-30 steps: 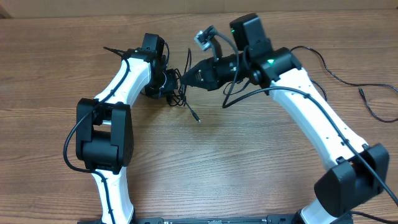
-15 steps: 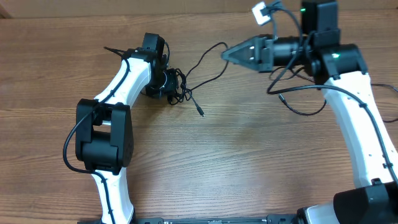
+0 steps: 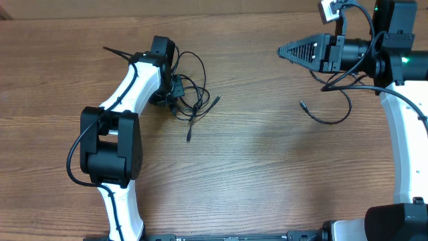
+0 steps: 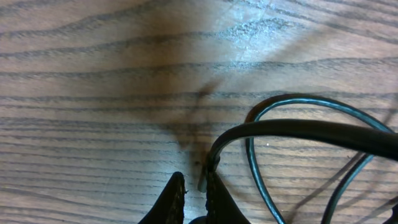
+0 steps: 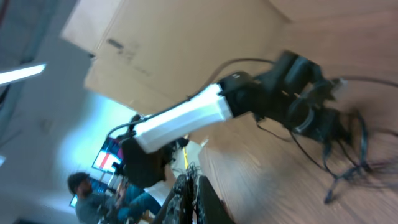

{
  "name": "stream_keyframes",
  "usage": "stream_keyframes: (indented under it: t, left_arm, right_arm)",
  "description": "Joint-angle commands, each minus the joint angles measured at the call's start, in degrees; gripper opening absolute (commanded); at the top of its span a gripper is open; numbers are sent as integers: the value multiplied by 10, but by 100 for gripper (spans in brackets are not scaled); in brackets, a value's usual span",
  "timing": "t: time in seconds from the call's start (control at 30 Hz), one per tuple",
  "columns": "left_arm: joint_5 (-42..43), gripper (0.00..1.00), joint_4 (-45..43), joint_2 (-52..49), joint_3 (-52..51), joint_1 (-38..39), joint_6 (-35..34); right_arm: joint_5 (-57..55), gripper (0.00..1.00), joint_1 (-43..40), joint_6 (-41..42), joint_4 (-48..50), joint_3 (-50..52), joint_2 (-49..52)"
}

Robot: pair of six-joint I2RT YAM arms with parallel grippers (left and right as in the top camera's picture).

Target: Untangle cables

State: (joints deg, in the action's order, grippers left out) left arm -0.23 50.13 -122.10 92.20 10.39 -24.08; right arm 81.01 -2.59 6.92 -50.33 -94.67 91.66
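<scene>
The tabletop (image 3: pixel 254 174) is bare across its wide middle and near half, leaving free room between the two arms. Its far edge runs along the top of the overhead view, close behind both wrists. The cables (image 3: pixel 190 94) sit in the far left part as a small knot right against the tip of the left arm (image 3: pixel 134 84). Loops reach toward the far edge, and two plug-ended strands trail out toward the middle. The left end effector (image 4: pixel 194 194) is clenched, its fingertips almost together on one strand of the cables, which bends up from them in the left wrist view. From above, its fingers are buried in the knot and cannot be made out. The right end effector (image 3: pixel 282 50) hangs at the far right, well apart from the knot, clenched to a point with nothing seen between its fingers. Under the right arm (image 3: pixel 401 127) a single black strand (image 3: pixel 305 106) with a small plug end lies on the wood. Its other end passes behind the arm, so it cannot be told whether it is a free cord or the arm's own wire. The right arm is cut off by the right edge. The right wrist view is tilted and blurred, showing the left arm, the knot, a cardboard box (image 5: pixel 186 37) and a person (image 5: pixel 84 186) beyond.
</scene>
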Motion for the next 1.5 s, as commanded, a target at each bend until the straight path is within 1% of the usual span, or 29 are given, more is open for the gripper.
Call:
stream_keyframes:
  t: [0.0,0.13,0.17,0.2,0.23,0.27,0.33,0.37,0.57,0.67,0.77,0.93,0.97,1.07,1.27,1.47]
  left_arm:
    - [-12,6,-3,6,-2,1,-17]
    - [-10,6,-5,6,-2,2,-17]
    - [-5,6,-5,6,-2,2,-17]
    - [2,6,-6,6,-2,2,-17]
    - [11,6,-7,6,-2,2,-16]
    - [13,6,-7,6,-2,2,-16]
    - [13,6,-7,6,-2,2,-16]
    - [13,6,-7,6,-2,2,-15]
    - [21,7,-7,6,-2,2,-15]
    - [46,7,-7,6,-2,2,-14]
    - [48,7,-8,6,-2,2,-14]
    - [47,7,-9,6,-2,2,-14]
    - [48,7,-9,6,-2,2,-14]
    - [48,7,-9,6,-2,2,-14]
    - [48,7,-9,6,-2,2,-14]
    - [47,7,-10,6,-2,2,-14]
  right_arm:
    - [-112,4,12,-36,-52,-12,-14]
    - [-198,4,43,-75,-94,-6,-14]
    - [-216,10,54,-77,-96,-2,-14]
    - [-233,13,63,-76,-96,1,-14]
    - [-269,24,82,-77,-94,7,-13]
    - [-293,28,92,-77,-95,7,-12]
    - [-336,42,114,-77,-96,7,-7]
    - [-357,47,127,-77,-96,7,-5]
    - [-416,56,193,-92,-83,7,19]
    - [-426,62,227,-127,-73,7,46]
    - [-426,64,252,-160,-64,7,78]
    - [-426,65,284,-162,-41,7,136]
    - [-426,66,303,-162,-23,7,169]
    - [-426,67,322,-163,0,7,198]
    - [-426,70,357,-165,58,7,242]
    - [-427,70,374,-165,112,7,266]
